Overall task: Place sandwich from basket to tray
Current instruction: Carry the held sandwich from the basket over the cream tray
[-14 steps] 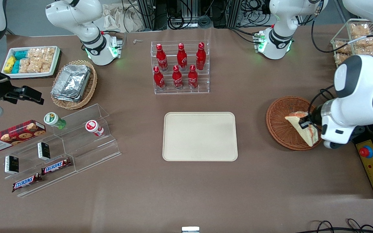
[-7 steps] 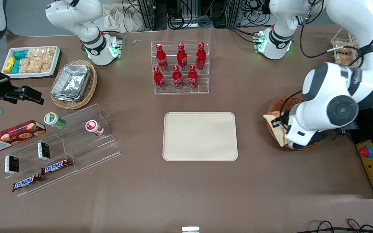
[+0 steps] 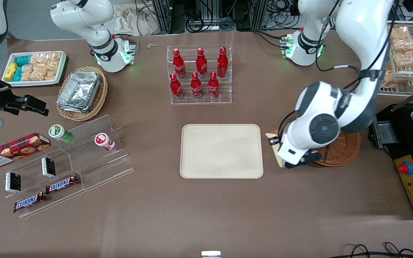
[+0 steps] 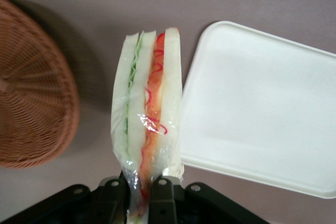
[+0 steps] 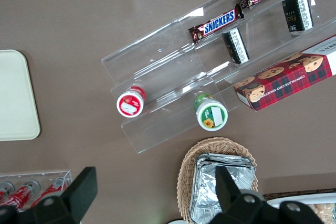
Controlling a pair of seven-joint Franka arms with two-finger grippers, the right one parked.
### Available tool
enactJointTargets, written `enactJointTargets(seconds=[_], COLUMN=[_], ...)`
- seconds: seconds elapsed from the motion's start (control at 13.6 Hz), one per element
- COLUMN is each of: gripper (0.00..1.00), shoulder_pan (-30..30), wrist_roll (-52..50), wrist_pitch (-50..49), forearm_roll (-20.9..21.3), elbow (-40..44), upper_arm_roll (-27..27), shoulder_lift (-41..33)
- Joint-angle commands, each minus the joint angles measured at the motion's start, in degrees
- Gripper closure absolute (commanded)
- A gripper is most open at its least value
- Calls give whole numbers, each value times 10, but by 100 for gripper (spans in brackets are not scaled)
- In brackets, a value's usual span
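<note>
Your hand point(image 4: 139, 192) grips the plastic-wrapped triangular sandwich point(image 4: 147, 114) by one end, between the reddish-brown wicker basket point(image 4: 31, 93) and the cream rectangular tray point(image 4: 262, 108); the slick wrap may slip.

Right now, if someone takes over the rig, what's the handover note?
Pincer: shut on the sandwich, holding it in the air by its narrow end, over bare table between the basket and the tray, close to the tray's edge.
Basket: nothing visible in it.
Tray: bare.
Done: sandwich picked and lifted out of the basket.
Left: carry it on over the tray, lower it, open the pincer, pull the arm away.
</note>
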Motion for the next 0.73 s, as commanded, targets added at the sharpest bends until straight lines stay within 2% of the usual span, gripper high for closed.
enactJointTargets(seconds=[0.0, 0.29, 0.66], gripper=[85, 86, 86], shoulder_pan=[-22, -63, -68], wrist_roll=[-13, -19, -7], wrist_pitch=[45, 97, 106], forearm_roll=[2, 2, 6], elbow=[24, 23, 17], upper_arm_roll=[1, 1, 1], shoulder_lift=[43, 80, 118])
